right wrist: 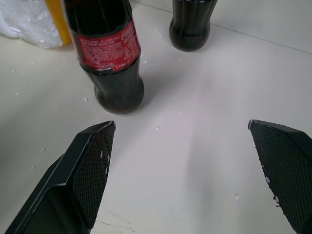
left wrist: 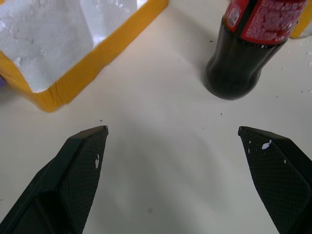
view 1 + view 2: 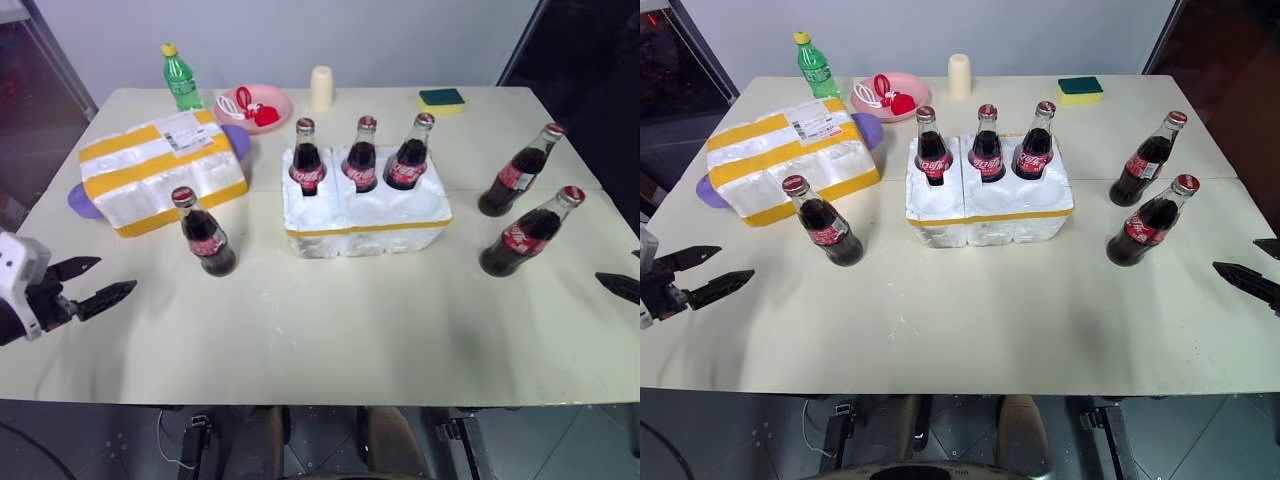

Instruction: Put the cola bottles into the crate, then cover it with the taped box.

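With both sets of fingers spread wide and empty, I note one cola bottle (image 2: pixel 248 48) ahead of my left gripper (image 3: pixel 88 283), two beyond my right gripper (image 3: pixel 1248 268), three seated in the crate (image 3: pixel 365 215), the taped box (image 3: pixel 160 170) beside.

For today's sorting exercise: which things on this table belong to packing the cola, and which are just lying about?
Job: six cola bottles, crate, taped box.
Lying about: green bottle, pink dish, cup, sponge.
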Controlling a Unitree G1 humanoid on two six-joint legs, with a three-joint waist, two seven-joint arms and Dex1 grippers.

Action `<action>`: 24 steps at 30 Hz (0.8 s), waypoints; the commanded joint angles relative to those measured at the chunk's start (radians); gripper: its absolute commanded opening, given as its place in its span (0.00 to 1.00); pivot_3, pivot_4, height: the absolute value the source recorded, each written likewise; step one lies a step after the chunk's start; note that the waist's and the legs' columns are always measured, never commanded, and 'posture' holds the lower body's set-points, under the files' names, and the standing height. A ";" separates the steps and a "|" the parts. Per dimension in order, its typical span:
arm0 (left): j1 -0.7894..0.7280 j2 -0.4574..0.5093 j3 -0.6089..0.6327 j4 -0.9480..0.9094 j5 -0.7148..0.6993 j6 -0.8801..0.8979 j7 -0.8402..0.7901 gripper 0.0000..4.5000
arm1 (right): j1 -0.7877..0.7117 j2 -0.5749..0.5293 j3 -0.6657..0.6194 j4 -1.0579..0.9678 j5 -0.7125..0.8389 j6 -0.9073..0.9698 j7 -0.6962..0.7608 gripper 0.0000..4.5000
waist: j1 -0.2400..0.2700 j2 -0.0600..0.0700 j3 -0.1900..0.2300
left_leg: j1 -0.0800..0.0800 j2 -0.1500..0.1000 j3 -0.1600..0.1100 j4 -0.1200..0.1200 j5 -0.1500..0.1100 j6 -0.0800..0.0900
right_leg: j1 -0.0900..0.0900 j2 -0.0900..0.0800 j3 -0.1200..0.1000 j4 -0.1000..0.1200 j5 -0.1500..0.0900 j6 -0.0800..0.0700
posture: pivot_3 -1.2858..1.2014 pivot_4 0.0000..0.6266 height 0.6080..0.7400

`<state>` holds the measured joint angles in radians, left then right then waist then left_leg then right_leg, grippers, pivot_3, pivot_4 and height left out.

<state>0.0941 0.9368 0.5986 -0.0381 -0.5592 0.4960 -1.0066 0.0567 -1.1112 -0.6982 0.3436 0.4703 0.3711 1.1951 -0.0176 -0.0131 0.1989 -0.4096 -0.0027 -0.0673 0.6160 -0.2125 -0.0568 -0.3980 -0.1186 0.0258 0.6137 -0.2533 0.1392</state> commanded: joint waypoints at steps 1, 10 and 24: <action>-0.063 0.030 0.007 -0.016 -0.064 0.039 -0.036 1.00 | -0.029 -0.052 -0.066 -0.032 0.057 0.054 0.041 1.00 | 0.001 0.000 0.000 | 0.000 0.000 0.000 0.000 0.000 0.000 | 0.000 0.000 0.000 0.000 0.000 0.000 | 0.52 0.24 0.99; -0.286 0.065 -0.195 0.048 -0.070 0.061 -0.182 1.00 | 0.034 -0.145 -0.231 -0.488 0.345 0.499 0.237 1.00 | 0.001 0.000 0.000 | 0.001 0.001 -0.001 0.000 0.000 0.000 | 0.000 0.002 0.000 0.002 0.000 0.000 | 0.52 0.24 0.99; -0.540 -0.110 -0.451 0.271 0.107 -0.139 -0.192 1.00 | 0.019 -0.080 -0.366 -0.739 0.518 0.720 0.108 1.00 | 0.008 -0.002 0.000 | 0.000 0.001 -0.001 0.002 0.000 0.000 | 0.001 0.001 0.000 0.001 0.001 0.001 | 0.52 0.24 0.99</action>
<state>-0.4221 0.8264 0.1505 0.2303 -0.4644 0.3845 -1.1980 0.0882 -1.1952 -1.0150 -0.3875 0.9620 1.0814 1.3155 -0.0099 -0.0155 0.1985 -0.4100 -0.0021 -0.0681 0.6180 -0.2123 -0.0565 -0.3971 -0.1173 0.0256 0.6153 -0.2525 0.1406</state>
